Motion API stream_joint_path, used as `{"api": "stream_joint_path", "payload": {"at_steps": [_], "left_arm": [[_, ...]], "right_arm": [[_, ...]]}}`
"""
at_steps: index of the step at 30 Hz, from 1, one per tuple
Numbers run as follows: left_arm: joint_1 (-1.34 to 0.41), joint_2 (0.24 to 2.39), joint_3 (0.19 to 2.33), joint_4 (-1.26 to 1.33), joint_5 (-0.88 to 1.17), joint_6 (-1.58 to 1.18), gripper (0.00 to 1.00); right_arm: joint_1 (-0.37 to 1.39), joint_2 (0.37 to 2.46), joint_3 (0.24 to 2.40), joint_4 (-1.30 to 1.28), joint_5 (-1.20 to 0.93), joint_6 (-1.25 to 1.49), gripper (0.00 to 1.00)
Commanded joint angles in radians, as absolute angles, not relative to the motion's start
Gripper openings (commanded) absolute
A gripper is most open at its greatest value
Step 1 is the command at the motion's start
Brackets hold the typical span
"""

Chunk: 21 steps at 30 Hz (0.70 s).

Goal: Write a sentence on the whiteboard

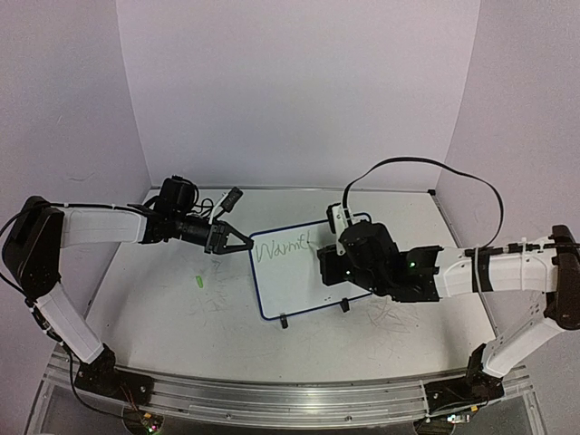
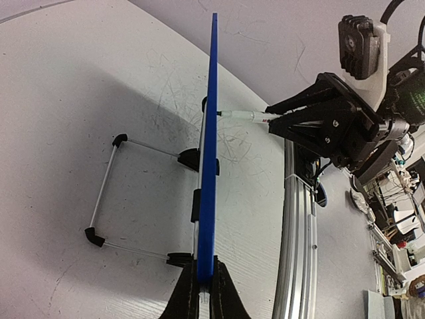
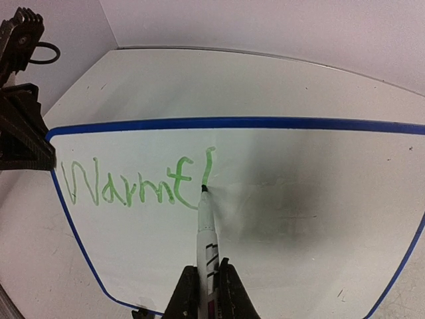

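The whiteboard (image 1: 292, 288) stands propped on the table (image 1: 172, 340), between the two arms and tilted back on its wire stand (image 2: 106, 193).

**Handling properties (assessed)**
- The panel is thin and looks stiff. In the left wrist view it shows only as a narrow blue edge (image 2: 207, 166).
- It is probably light. With only a slim stand and small feet, pen pressure is likely to slide it or tip it back.
- The face looks smooth and glossy, so a grip on it would slip. Fresh ink is likely to smear if touched.

**Hold points**
- Take the board by its rim, not by the writing face.
- The left gripper (image 1: 237, 243) has its jaws closed on the board's left edge (image 2: 204, 286) and braces it there.
- This hold leaves the writing area unobstructed.

**Writing tool**
- The right gripper (image 3: 207, 282) has its jaws clamped on the marker (image 3: 206, 229).
- The barrel is slim and smooth, so it may rotate or slip back under heavy pressure. Light contact is advised.
- The tip touches the board face.

**Progress**
- The sentence (image 3: 133, 183) reads "Warmt" in green, plus one upright stroke.
- The first word is incomplete, and most of the board (image 3: 305, 226) is bare.
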<state>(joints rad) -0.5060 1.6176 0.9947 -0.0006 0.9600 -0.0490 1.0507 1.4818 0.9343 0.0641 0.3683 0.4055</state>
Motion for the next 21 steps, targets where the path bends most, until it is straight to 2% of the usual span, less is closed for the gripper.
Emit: {"api": "stream_joint_path", "payload": {"at_steps": [1, 21], "left_arm": [[-0.533, 1.616, 1.027, -0.041, 0.977, -0.023, 0.00], [-0.535, 1.616, 1.025, -0.043, 0.976, -0.023, 0.00]], "right_arm": [[1.057, 1.470, 0.914, 0.050, 0.373, 0.433, 0.00], [1.066, 1.474, 0.953, 0.079, 0.415, 0.411, 0.00]]}}
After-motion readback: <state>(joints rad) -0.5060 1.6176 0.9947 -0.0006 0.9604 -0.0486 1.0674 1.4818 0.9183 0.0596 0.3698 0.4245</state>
